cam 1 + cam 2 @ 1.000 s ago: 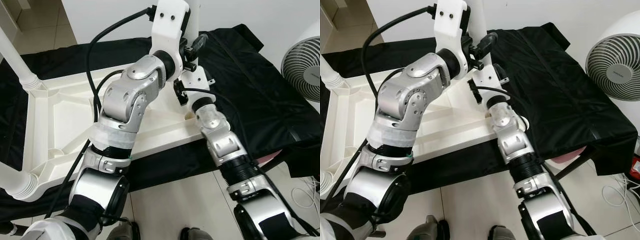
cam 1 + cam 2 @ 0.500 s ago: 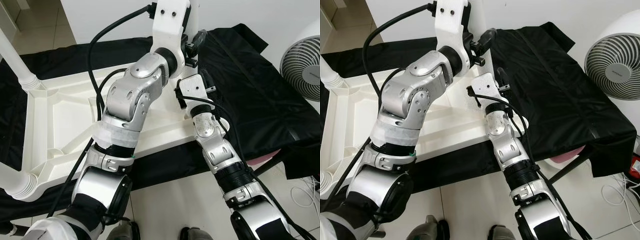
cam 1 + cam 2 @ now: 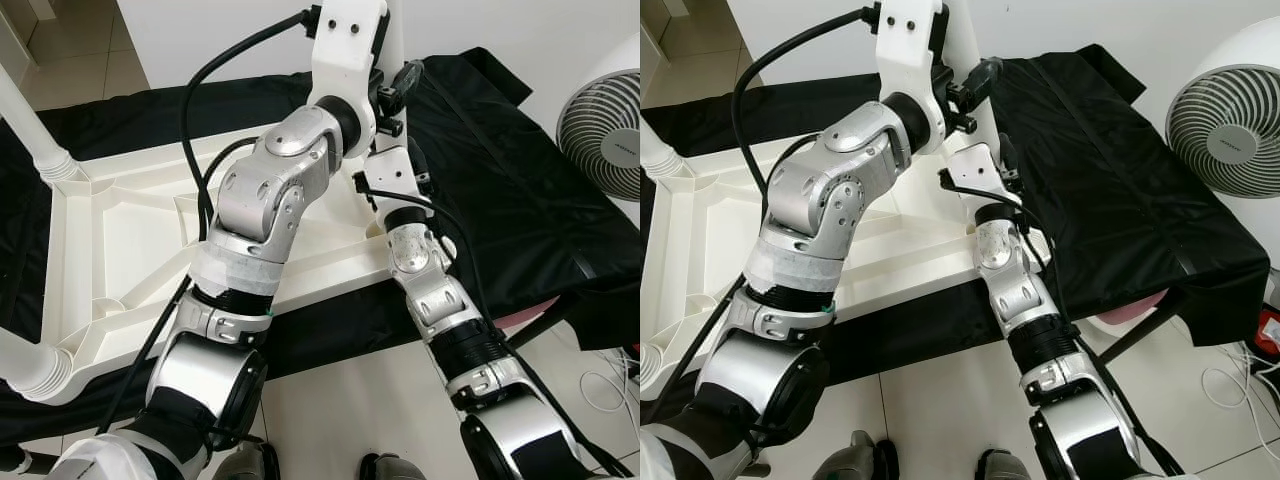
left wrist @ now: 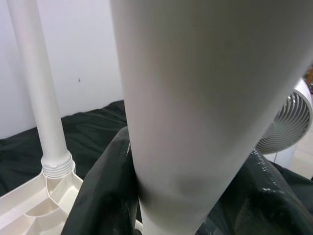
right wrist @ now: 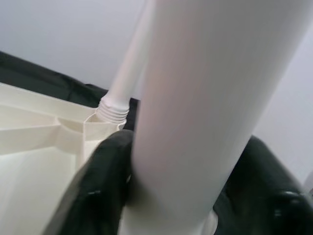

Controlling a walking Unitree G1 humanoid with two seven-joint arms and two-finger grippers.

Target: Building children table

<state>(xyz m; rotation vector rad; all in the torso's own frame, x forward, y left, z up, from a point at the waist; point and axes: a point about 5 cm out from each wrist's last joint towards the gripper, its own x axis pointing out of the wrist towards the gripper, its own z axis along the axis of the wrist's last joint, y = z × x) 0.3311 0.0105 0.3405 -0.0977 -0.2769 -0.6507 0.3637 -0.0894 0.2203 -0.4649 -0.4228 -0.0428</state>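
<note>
Right end effector (image 5: 168, 205) raised, gripping table leg (image 5: 205, 98), fan (image 3: 1230, 95) beside

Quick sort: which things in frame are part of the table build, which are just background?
Job:
table top, upside down
table leg, clamped by both end effectors
left end effector
right end effector
fitted legs

Background:
black cloth
fan
cables on the floor
</note>
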